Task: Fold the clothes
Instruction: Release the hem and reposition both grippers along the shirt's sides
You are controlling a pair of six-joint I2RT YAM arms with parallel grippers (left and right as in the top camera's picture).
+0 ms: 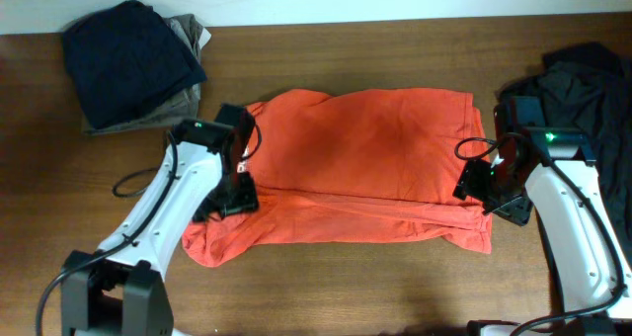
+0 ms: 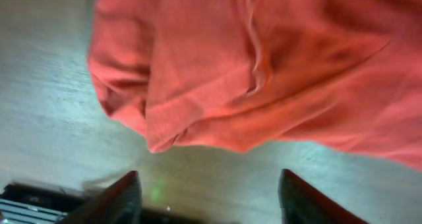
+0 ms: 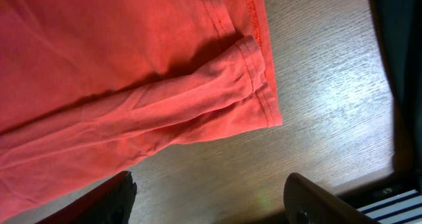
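The left hand (image 2: 211, 199) and right hand (image 3: 212, 201) both hover open, empty.

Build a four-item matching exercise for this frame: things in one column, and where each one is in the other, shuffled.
Things
1. orange-red T-shirt
2. folded navy garment
3. left gripper
4. right gripper

Places
A. open, over the table by the shirt's stitched-hem corner at its right end
B. far left corner of the table, on top of a tan garment
C. lying across the middle of the table
D. open, by the shirt's bunched left end

Pairs: 1-C, 2-B, 3-D, 4-A
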